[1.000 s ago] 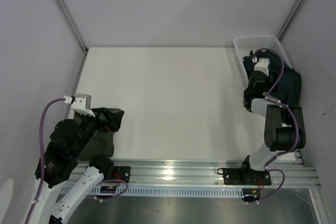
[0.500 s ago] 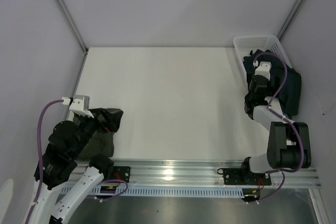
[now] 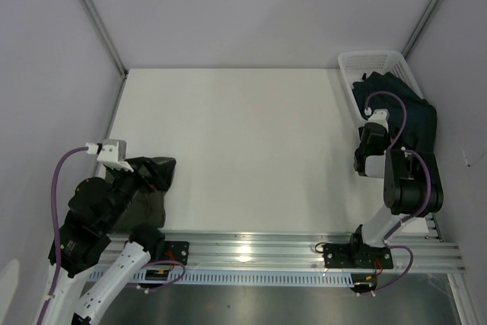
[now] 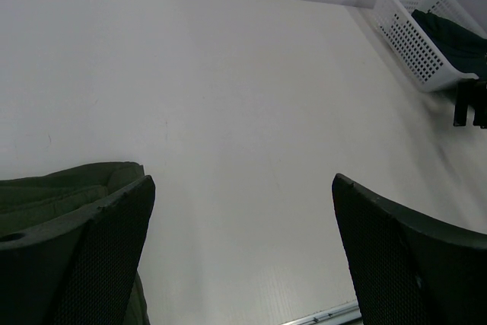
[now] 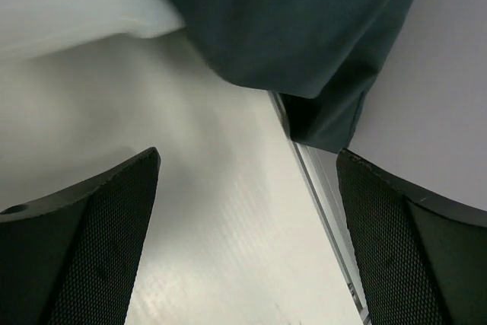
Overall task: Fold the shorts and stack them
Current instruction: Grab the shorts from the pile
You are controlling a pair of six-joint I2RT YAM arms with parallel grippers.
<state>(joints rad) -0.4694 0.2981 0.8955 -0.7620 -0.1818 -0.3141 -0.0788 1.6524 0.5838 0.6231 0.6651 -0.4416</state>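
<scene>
The olive-green shorts (image 3: 152,207) lie bunched at the table's near left corner, partly under my left arm. In the left wrist view they (image 4: 61,192) show behind the left finger. My left gripper (image 3: 156,173) (image 4: 242,188) is open and empty high above them. The dark navy-teal shorts (image 3: 415,119) hang out of the white mesh basket (image 3: 351,62) at the far right. They also hang at the top of the right wrist view (image 5: 304,28). My right gripper (image 3: 370,142) (image 5: 247,161) is open and empty, just left of and below the hanging cloth.
The basket (image 4: 415,36) sits in the far right corner against the wall. A metal rail (image 3: 251,249) runs along the table's near edge. The table's right edge (image 5: 304,165) lies below the hanging cloth.
My right gripper has drawn back from the basket toward the near edge, empty. My left arm has barely moved.
</scene>
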